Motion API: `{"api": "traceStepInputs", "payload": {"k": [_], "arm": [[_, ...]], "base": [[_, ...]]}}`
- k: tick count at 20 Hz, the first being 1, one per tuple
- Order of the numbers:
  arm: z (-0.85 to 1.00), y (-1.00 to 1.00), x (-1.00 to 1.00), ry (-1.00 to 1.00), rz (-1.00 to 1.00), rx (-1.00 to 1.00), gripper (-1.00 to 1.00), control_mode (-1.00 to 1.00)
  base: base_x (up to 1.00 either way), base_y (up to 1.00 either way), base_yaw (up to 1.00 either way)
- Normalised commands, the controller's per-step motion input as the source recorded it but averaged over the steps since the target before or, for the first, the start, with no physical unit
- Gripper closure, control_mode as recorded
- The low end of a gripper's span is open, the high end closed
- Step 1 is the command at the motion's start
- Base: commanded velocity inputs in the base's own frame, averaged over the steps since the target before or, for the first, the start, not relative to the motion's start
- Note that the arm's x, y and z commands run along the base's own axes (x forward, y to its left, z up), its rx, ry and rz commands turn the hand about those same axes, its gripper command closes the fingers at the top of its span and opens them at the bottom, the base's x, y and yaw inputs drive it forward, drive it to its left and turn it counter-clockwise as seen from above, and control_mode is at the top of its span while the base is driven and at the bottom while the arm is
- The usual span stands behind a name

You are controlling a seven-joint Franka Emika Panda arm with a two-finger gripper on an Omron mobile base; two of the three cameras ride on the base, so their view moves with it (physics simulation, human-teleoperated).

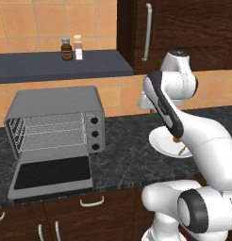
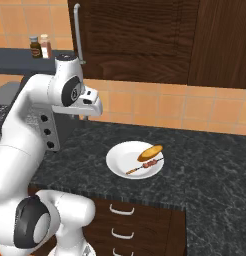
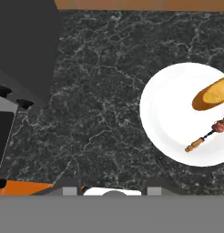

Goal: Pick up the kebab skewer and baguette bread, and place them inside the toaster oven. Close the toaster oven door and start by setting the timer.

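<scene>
Hung high above the dark counter point(image 2: 205, 150), between the toaster oven point(image 1: 56, 120) and the white plate point(image 2: 117, 162). Held nothing; could not tell how far the jaws stood apart on the gripper point(image 3: 113, 190). Found the skewer point(image 2: 145, 166) and the bread point(image 2: 150, 152) side by side on that plate, close but apparently apart. Saw the oven door point(image 1: 52, 176) already dropped flat, racks bare. Probably best to reach for the skewer first: come down over its chunky middle, fingers across the stick, clear of the loaf.
</scene>
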Motion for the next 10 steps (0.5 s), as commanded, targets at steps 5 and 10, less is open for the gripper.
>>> {"api": "traceStepInputs", "payload": {"k": [5,10], "arm": [[-0.40,0.35,-0.36,-0.11,0.00,-0.01,-1.00,-1.00],[-0.19,1.00,-0.47,-0.37,-0.03,0.00,-1.00,-1.00]], "base": [[0.00,0.00,0.00],[0.00,0.00,0.00]]}}
